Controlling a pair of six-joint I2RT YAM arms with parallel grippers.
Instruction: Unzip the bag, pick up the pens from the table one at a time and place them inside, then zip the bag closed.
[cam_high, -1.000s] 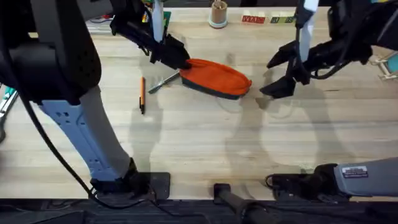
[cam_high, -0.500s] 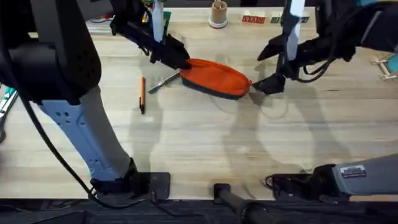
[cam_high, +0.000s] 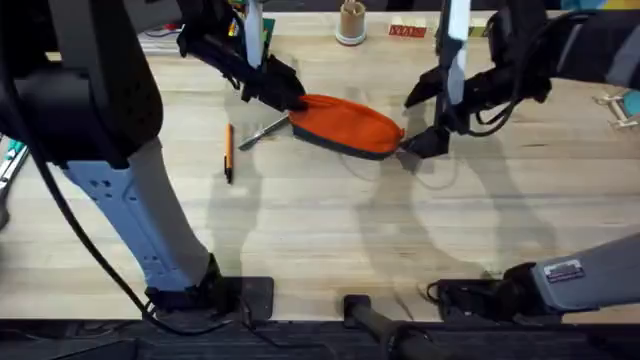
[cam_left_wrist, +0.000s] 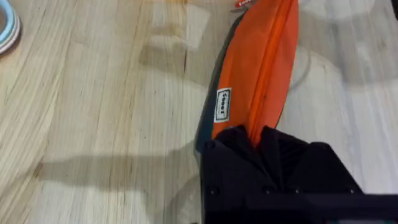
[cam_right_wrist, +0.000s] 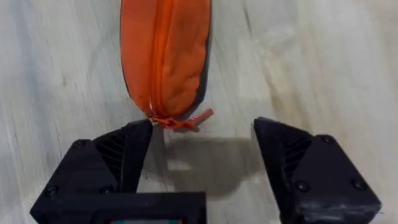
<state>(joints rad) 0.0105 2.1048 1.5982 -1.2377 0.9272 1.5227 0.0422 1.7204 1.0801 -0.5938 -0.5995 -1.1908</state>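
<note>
Task status: the first step, unzipping, is not yet done. On the table (cam_high: 320, 240), at the left, the orange pen (cam_high: 229, 151) lies apart from the bag. The grey pen (cam_high: 262, 130) lies beside the bag's left end. Neither pen has been loaded.

The left gripper (cam_high: 283, 92) is clamped on the left end of the bag (cam_high: 348, 124), its jaws closed over the fabric there, as the left wrist view confirms. The zipper runs shut along the whole length of the bag.

At the bag's right end the zipper pull (cam_right_wrist: 189, 119) sticks out, free. The right gripper (cam_right_wrist: 202, 146) hangs just behind it with jaws wide open, gripping nothing.

Change from one second ago: the right gripper has moved leftward and now stands at the bag's right end. Bag, pens and left gripper are unchanged.

Remaining: unzip, load both pens, zip closed.
</note>
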